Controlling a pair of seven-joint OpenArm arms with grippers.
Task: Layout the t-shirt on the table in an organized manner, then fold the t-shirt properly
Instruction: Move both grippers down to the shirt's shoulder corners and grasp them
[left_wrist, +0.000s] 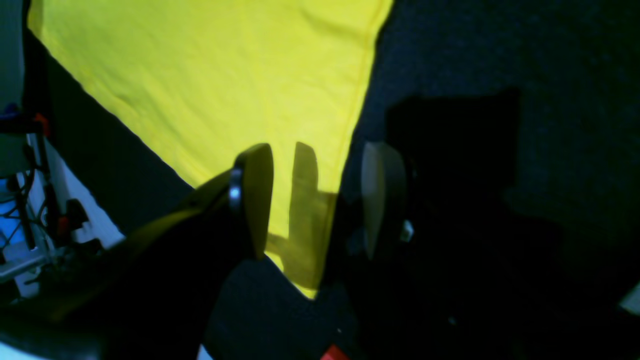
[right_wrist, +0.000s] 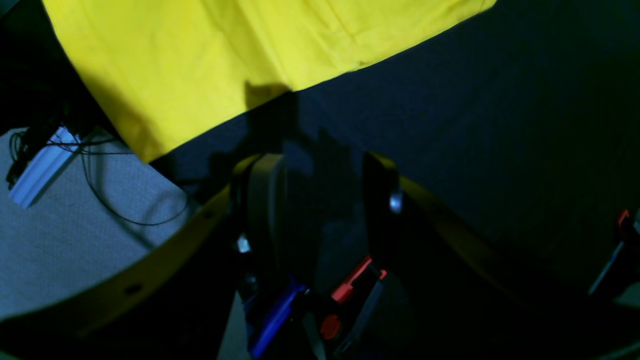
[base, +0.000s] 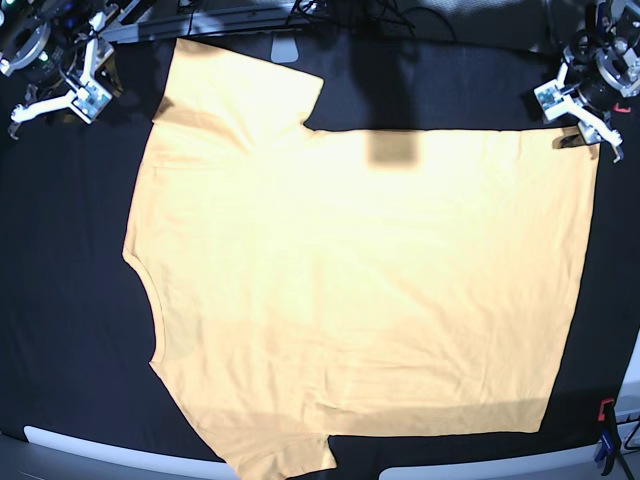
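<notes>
Pale orange-yellow cloth covered most of the desk (base: 60, 300) in the base view: the t-shirt (base: 360, 290) lay spread flat and open on the black covering, neckline toward nine o'clock, hem toward three o'clock, one sleeve reaching to eleven o'clock and the other to six o'clock, where it ran off the near edge; only shallow wrinkles crossed the body, so the laying-out part looked essentially finished, while no fold had been made and the whole folding part remained. The left gripper (base: 585, 100) sat at the two o'clock corner, just beside the hem corner; in its wrist view its fingers (left_wrist: 257, 200) stood apart astride that corner of cloth without pinching it. The right gripper (base: 60, 85) waited at ten o'clock, near the far sleeve; its fingers (right_wrist: 265, 200) were likewise apart and empty above bare black cloth and a red-and-blue clamp (right_wrist: 345, 300); I judged a first fold would start from those corners.
</notes>
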